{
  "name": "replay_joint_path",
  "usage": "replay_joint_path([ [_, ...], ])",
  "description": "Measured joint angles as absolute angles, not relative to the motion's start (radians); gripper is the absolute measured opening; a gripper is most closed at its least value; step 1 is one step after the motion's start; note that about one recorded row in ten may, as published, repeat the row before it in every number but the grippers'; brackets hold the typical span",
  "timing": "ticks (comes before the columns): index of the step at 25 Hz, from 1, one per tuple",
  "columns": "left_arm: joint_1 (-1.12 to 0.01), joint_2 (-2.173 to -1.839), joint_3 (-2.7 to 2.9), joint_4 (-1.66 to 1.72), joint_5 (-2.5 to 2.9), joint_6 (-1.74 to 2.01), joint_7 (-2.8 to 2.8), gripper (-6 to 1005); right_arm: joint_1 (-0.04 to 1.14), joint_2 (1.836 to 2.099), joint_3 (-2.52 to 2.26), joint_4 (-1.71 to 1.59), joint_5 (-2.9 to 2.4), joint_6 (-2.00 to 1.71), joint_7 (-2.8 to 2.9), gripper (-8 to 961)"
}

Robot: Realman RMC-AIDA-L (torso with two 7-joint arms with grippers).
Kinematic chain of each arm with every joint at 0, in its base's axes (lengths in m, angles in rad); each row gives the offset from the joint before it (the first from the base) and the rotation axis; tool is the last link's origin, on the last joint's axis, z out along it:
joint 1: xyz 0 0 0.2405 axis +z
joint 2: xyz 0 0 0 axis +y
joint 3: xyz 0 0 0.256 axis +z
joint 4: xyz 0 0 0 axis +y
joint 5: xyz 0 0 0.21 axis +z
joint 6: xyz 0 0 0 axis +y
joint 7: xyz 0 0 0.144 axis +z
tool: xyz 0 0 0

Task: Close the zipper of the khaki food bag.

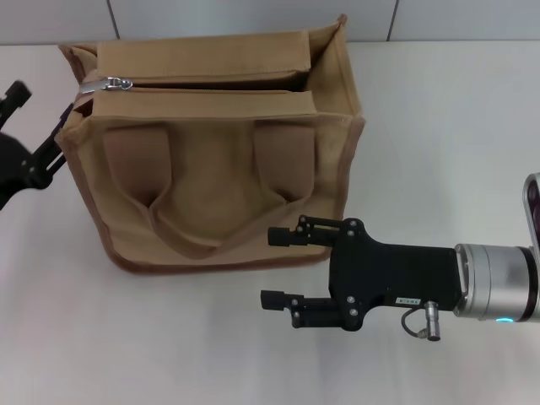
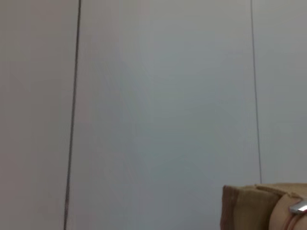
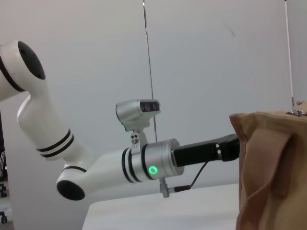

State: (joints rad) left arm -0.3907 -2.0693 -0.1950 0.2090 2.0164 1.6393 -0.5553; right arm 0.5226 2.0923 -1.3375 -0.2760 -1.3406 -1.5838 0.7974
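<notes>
The khaki food bag (image 1: 211, 181) stands on the white table, handles folded down over its front. Its zipper (image 1: 211, 86) lies open along the top, with a dark gap between the flaps. The silver slider (image 1: 116, 83) sits at the bag's left end. My left gripper (image 1: 42, 103) is open right beside that end, a little left of the slider. My right gripper (image 1: 278, 268) is open and empty by the bag's lower right front corner. The left wrist view shows a bag corner (image 2: 249, 208) and the slider (image 2: 298, 207). The right wrist view shows the bag (image 3: 268, 167).
The white table (image 1: 447, 126) stretches to the right of and in front of the bag. A grey panelled wall (image 1: 253, 17) runs behind it. The right wrist view shows my left arm (image 3: 144, 163) reaching to the bag's far end.
</notes>
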Motion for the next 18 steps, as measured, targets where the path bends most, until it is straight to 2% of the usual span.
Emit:
replay_joint_path([
  [6,-0.414,-2.066,-0.133,0.223,2.028,1.640,-0.557,710,0.519,2.092,-1.335,-0.269,-1.341,-1.585,0.797,706],
  [18,-0.385,-2.063,-0.117,0.309,2.017,1.669,-0.597,692,0.517,2.092,-1.338,-0.267,-1.319,-1.576,0.797,702],
])
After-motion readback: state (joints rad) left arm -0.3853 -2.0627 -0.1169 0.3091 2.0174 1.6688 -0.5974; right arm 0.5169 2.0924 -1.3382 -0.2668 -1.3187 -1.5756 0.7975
